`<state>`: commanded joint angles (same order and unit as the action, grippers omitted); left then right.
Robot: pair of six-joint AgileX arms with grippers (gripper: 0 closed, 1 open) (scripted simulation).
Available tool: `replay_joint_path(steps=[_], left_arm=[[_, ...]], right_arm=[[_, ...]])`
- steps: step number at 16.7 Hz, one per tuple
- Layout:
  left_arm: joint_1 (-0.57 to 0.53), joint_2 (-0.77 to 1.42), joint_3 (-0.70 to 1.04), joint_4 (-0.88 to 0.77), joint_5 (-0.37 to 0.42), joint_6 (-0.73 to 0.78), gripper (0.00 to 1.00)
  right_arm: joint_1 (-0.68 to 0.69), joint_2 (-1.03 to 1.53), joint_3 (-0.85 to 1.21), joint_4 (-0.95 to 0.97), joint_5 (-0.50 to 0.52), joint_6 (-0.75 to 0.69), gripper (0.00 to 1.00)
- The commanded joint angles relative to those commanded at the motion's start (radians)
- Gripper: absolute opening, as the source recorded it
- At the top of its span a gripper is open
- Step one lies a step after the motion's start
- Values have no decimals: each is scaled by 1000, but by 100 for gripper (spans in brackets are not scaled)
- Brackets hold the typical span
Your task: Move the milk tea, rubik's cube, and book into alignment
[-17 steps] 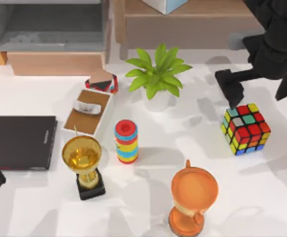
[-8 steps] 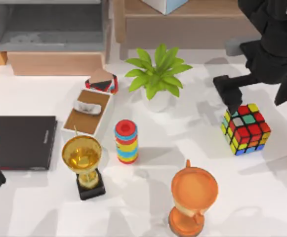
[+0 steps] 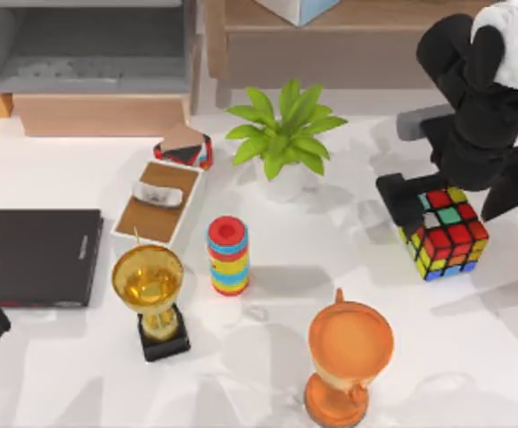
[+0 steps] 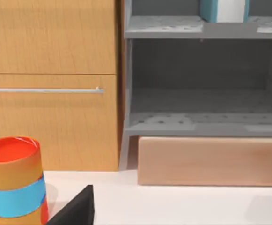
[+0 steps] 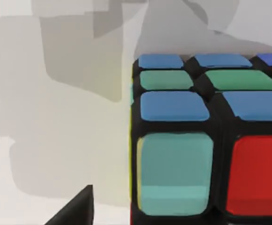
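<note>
Overhead, right tool (image 3: 408, 203) at rubik's cube (image 3: 446, 234) on white table (image 3: 80, 357); finger spread unclear.

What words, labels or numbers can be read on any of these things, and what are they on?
None can be read.
Black slab at the table's left: red marks at its edge, too blurred to read.
Rubik's cube, under the right gripper: plain coloured stickers, no text.
</note>
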<state>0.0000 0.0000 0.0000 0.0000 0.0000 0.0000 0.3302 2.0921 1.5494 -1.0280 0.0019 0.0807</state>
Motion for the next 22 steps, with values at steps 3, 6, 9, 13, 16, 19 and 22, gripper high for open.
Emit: replay_joint_path(steps=[3,6,9,13,16,19,22], left_arm=[[0,0,0,0,0,0,100],[0,0,0,0,0,0,100],[0,0,0,0,0,0,100],[0,0,0,0,0,0,100],[0,0,0,0,0,0,100],[0,0,0,0,0,0,100],[0,0,0,0,0,0,100]], right_arm=[[0,1,-2,3,0,0,100],[0,1,-2,3,0,0,85],[0,1,-2,3,0,0,62],[0,1,-2,3,0,0,32],[0,1,-2,3,0,0,10],[0,1,-2,3,0,0,0],[0,1,-2,3,0,0,0]])
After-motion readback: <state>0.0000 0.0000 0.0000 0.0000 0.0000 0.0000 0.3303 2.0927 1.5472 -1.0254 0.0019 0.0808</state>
